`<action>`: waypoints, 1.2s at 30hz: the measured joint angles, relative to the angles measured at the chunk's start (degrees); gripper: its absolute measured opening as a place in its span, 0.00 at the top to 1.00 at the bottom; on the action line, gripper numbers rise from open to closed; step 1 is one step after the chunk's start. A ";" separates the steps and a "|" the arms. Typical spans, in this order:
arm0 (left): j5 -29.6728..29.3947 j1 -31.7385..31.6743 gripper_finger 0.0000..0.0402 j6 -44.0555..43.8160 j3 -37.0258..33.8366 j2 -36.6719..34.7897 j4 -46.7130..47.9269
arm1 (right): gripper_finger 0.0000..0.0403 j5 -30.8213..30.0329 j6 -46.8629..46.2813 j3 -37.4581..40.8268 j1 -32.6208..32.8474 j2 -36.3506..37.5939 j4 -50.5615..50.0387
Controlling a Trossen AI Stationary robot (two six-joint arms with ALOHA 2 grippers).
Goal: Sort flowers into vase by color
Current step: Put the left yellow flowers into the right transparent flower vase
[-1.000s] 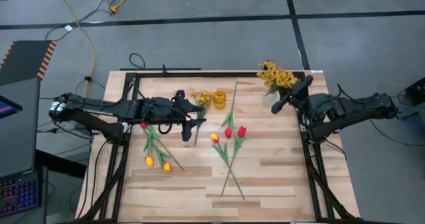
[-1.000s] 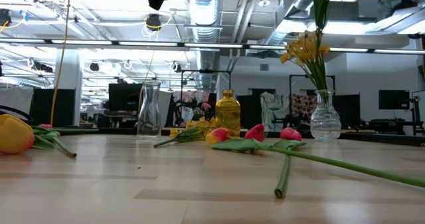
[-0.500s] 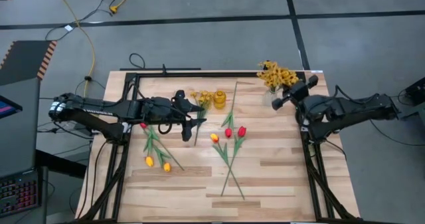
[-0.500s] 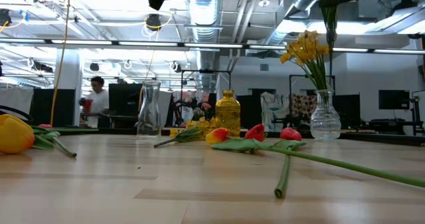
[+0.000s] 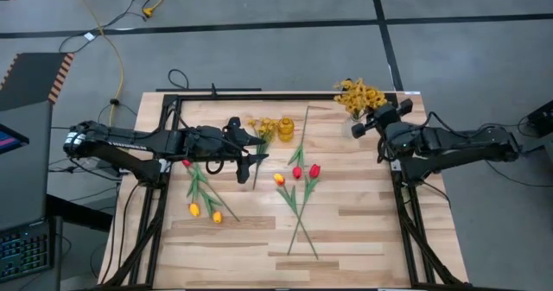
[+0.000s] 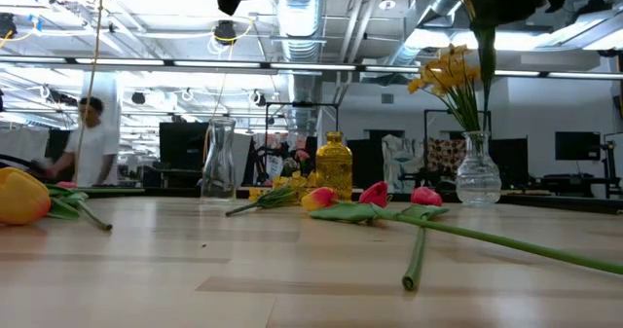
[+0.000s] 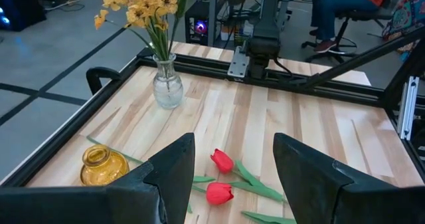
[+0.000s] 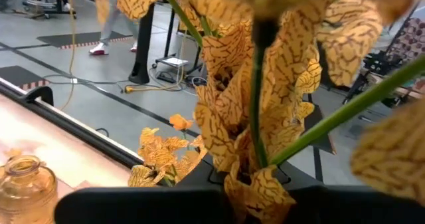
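Your right hand [image 5: 359, 129] is clamped on a mustard-yellow spray [image 8: 265, 117]; your left hand [image 7: 232, 184] hangs open, empty. These flowers look light and floppy, so grip stems low and gently.

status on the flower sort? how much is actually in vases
Done: one bunch of yellow sprays stands in the clear vase. In hand: the right hand is shut on another yellow spray, held above that vase. Left: red tulips, yellow-orange tulips and a spray by the amber vase lie on the table. Left hand waits open.
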State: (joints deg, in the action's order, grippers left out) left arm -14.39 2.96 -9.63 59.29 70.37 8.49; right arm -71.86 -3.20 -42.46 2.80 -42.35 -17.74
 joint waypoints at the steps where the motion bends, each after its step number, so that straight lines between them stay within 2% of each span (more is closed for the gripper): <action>1: 0.00 0.00 0.52 0.00 0.00 0.00 -0.02 | 0.89 0.03 -0.18 0.00 -0.26 -0.09 -0.12; 12: 0.01 0.01 0.52 -0.02 0.00 0.00 -0.02 | 0.89 0.56 -10.69 0.00 -4.25 -5.92 -7.28; 21: 0.02 0.01 0.52 -0.03 0.00 0.00 -0.02 | 0.89 0.56 -10.68 0.00 -5.91 -11.05 -7.14; 26: 0.02 0.00 0.52 -0.02 0.00 0.00 -0.02 | 0.89 0.56 -5.32 0.00 -5.98 -12.90 -7.10; 36: 0.02 0.00 0.52 -0.04 0.00 0.00 0.00 | 0.87 1.06 -2.90 0.04 -5.96 -13.09 -6.61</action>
State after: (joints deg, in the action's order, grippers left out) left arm -14.37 2.96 -9.67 59.29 70.37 8.49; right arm -70.81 -6.11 -42.41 -3.16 -55.44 -24.35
